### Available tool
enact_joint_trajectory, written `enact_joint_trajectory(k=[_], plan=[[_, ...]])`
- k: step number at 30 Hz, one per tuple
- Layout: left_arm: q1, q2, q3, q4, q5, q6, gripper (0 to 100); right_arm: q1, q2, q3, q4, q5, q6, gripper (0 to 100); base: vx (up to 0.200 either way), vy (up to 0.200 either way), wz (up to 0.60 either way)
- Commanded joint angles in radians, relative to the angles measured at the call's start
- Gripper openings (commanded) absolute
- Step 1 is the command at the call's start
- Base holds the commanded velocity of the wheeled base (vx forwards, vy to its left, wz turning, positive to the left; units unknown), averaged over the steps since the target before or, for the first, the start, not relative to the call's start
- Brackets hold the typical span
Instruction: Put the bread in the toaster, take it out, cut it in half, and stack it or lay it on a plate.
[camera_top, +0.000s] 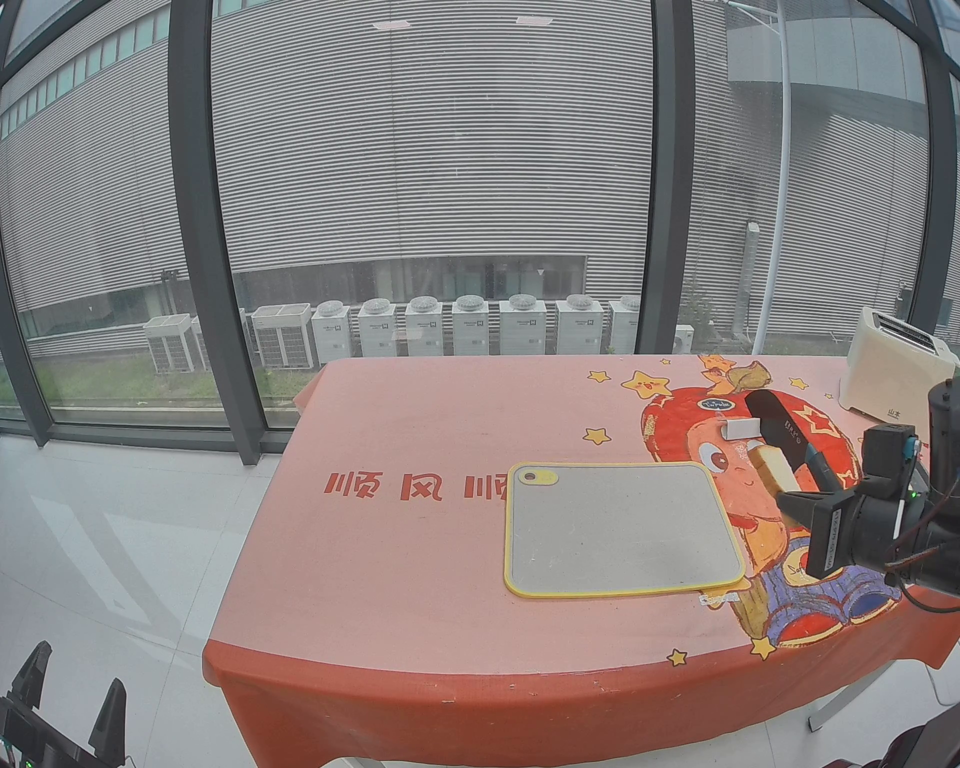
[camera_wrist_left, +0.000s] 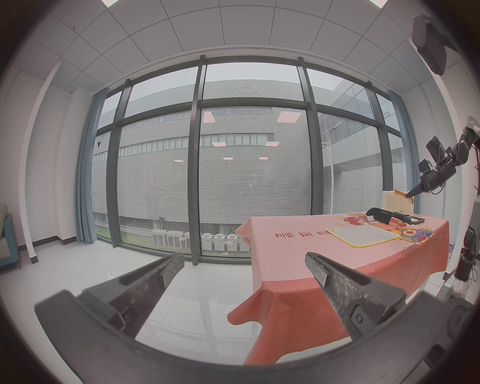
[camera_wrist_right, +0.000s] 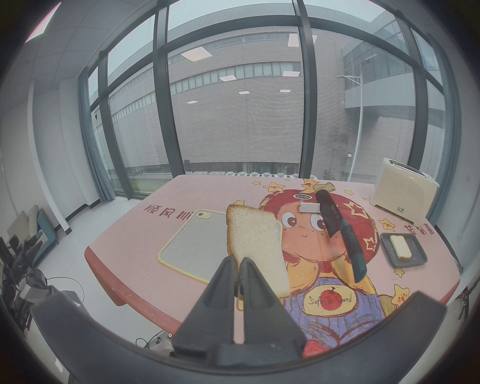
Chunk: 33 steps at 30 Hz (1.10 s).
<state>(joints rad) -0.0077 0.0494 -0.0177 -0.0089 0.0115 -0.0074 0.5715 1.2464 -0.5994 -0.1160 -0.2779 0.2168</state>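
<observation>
Table, orange cloth. At centre, cutting board, lying flat. At far right corner, toaster, slot on top; cut off by the frame edge in head view. Between board and toaster, knife in dark sheath, long axis near-to-far. Near side of toaster, small dark tray with a pale piece on it; cannot tell what.

Right gripper: pinched narrow on bread, gripped by one edge, slice standing out beyond the fingertips, above the table's right part, just beside the knife. Toaster far and right of the slice; right arm plainly nearer. Probably calls for turning the slice edge-down over the slot; slot inside hidden.

Left gripper: fingers spread wide, holding nothing, low at near left, well apart from table.
</observation>
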Motion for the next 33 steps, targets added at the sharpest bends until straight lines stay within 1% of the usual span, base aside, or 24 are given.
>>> enact_joint_trajectory(k=[1,4,8,10,12,14,15,17,19,25,27,29,33], plan=[[0.0,0.001,0.018,0.0,0.001,0.0,100,-0.048,-0.099,0.043,-0.001,0.0,-0.004,0,0.0,0.0,0.0],[0.0,0.001,0.018,0.0,0.001,0.0,100,-0.071,-0.151,0.064,-0.001,0.003,-0.005,0,0.0,0.0,0.0],[0.0,0.001,0.018,0.0,0.001,0.0,100,-0.125,-0.176,0.082,-0.001,0.003,-0.008,0,0.0,0.0,0.0],[0.0,0.001,0.018,0.0,0.001,0.0,100,-0.142,-0.194,0.102,-0.001,0.0,-0.04,0,0.0,0.0,0.0],[0.0,0.001,0.018,0.0,0.001,0.0,100,-0.156,-0.219,0.115,-0.001,-0.003,-0.085,0,0.0,0.0,0.0],[0.0,0.001,0.018,0.0,0.001,0.0,100,-0.17,-0.242,0.119,0.001,-0.011,-0.105,0,0.0,0.0,0.0],[0.0,0.001,0.018,0.0,0.001,0.0,100,-0.188,-0.272,0.122,0.004,-0.024,-0.123,0,0.0,0.0,0.0],[0.0,0.001,0.018,0.0,0.001,0.0,100,-0.199,-0.305,0.127,0.013,-0.03,-0.142,0,0.0,0.0,0.0],[0.0,0.001,0.018,0.0,0.001,0.0,100,-0.213,-0.334,0.141,0.012,-0.03,-0.159,0,0.0,0.0,0.0],[0.0,0.001,0.018,0.0,0.001,0.0,100,-0.315,-0.436,0.144,0.01,-0.018,-0.243,0,0.0,0.0,0.0],[0.0,0.001,0.018,0.0,0.001,0.0,100,-0.338,-0.447,0.15,0.015,-0.018,-0.261,0,0.0,0.0,0.0],[0.0,0.001,0.018,-0.002,0.002,0.0,100,-0.349,-0.446,0.158,0.016,-0.018,-0.264,0,0.0,0.0,0.0],[0.0,0.001,0.018,0.0,0.001,0.001,100,-0.351,-0.446,0.188,0.015,-0.029,-0.274,0,0.0,0.0,0.0]])
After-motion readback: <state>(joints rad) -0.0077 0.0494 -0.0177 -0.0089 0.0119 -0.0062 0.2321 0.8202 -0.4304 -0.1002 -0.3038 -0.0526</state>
